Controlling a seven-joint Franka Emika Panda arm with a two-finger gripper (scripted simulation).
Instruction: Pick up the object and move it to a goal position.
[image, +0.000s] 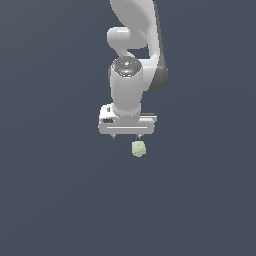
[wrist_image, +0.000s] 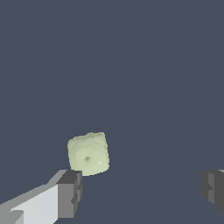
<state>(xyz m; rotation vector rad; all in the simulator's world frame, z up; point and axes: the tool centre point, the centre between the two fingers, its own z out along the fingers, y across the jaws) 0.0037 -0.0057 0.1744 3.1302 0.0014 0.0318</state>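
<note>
The object is a small pale yellow-green lumpy blob lying on the dark grey surface, just below the white gripper in the exterior view. It also shows in the wrist view, close to one fingertip and off the midline between the two. The gripper is open and empty, with its jaws spread wide. It hangs above the surface, apart from the object. The other fingertip shows at the edge of the wrist view.
The white arm rises behind the gripper in the exterior view. The flat dark grey surface fills both views.
</note>
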